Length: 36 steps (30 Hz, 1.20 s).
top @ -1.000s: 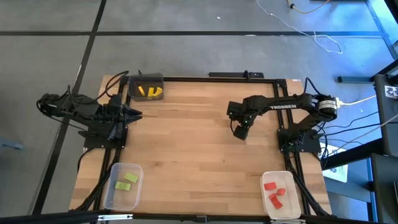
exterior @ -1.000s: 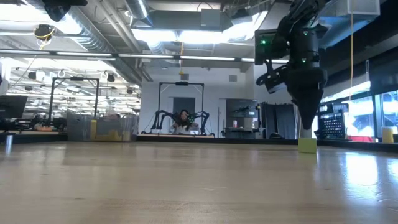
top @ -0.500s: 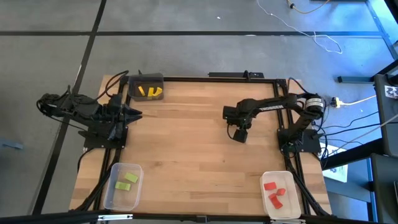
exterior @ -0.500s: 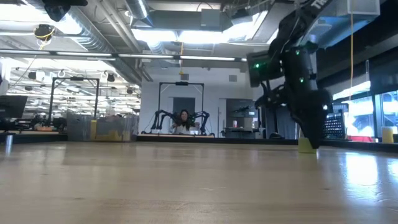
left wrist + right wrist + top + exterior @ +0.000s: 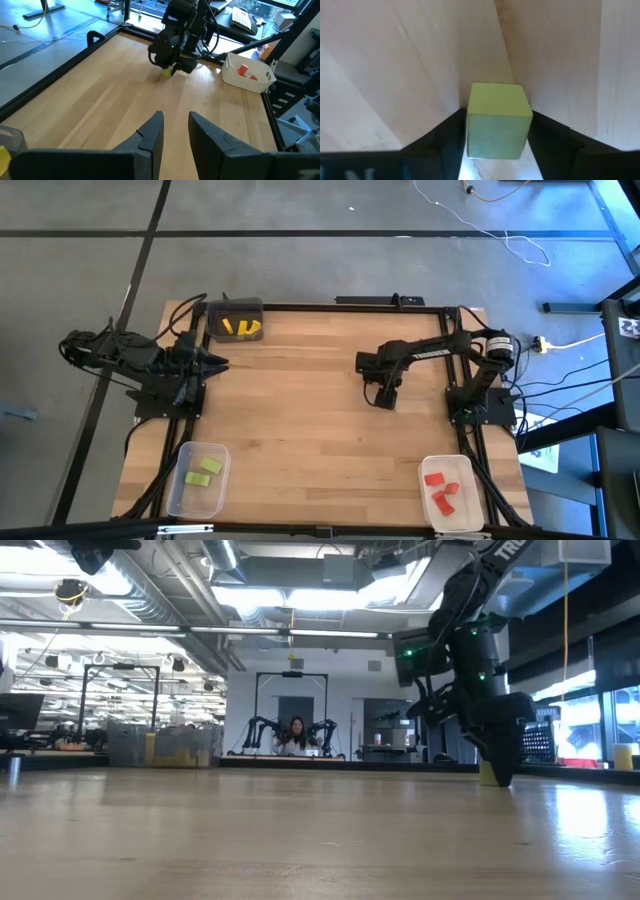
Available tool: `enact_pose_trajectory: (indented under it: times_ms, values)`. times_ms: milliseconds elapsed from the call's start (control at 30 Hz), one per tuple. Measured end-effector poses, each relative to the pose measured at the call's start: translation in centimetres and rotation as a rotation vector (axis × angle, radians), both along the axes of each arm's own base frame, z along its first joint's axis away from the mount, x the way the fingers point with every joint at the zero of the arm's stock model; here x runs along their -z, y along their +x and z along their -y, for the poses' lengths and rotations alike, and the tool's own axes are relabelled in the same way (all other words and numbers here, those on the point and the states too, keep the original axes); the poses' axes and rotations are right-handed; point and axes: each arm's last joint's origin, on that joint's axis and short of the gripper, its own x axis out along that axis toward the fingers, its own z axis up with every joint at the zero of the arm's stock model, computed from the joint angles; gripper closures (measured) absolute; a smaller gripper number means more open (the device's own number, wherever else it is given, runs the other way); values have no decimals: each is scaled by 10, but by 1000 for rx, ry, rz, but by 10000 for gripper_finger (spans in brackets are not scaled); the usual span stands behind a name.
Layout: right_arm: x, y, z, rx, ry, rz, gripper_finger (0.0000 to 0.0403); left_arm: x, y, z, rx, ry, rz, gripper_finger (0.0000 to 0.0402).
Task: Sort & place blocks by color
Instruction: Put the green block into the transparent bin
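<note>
Overhead view: a wooden table point(image 5: 300, 410) w/ a robot arm at each side. The right gripper point(image 5: 385, 398) sits right of frame centre, down low over a light green block point(image 5: 497, 120). A sec ago the gripper hung above the block; it has since dropped. In the right wrist view the block fills the gap btwn the two dark fingers point(image 5: 447, 135), which flank it on both sides, close against its faces; jaws look spread abt block-wide, closing in vs. before. Can't tell if they press it yet. In the low view the block point(image 5: 489, 774) rests on the tabletop at right, partly hidden behind the gripper tip.

The left gripper point(image 5: 215, 363) waits at the table's left edge, unmoved, fingers point(image 5: 150, 140) a narrow gap apart, nothing btwn them.

Bins unchanged: dark bin point(image 5: 236, 309) upper left w/ yellow blocks point(image 5: 241, 327); clear bin point(image 5: 178, 480) lower left w/ green blocks point(image 5: 201, 472); white bin point(image 5: 465, 492) lower right w/ red blocks point(image 5: 440, 490).

A person point(image 5: 296, 735) is seated far back in the room.
</note>
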Motion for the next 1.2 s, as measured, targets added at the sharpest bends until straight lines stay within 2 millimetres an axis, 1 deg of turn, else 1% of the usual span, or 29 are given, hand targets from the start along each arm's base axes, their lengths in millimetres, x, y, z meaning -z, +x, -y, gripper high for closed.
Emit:
enact_pose_trajectory:
  times_ms: [167,267,333,467,567,733,933,1033,1200]
  values:
    - [-3,4,1,-11,-5,13,269,0,0,0,0,0,0,321]
    - [-5,9,2,-14,-12,44,273,0,0,0,1,0,0,321]
    - [-9,19,4,-19,-27,108,273,0,0,0,-8,-9,2,321]
    - [-23,38,8,-21,-58,236,273,0,0,-2,-116,-93,34,321]
    - [-42,58,10,-50,-123,366,273,0,-1,-4,-179,-165,60,321]
    - [-78,84,10,-128,-317,481,273,1,-1,-4,-194,-205,60,321]
    - [-121,107,10,-189,-541,615,273,1,7,-2,-242,-238,56,321]
    - [-135,114,9,-236,-623,660,273,2,10,-1,-256,-267,55,321]
    - [-147,124,6,-307,-714,746,273,-4,19,0,-370,-460,178,321]
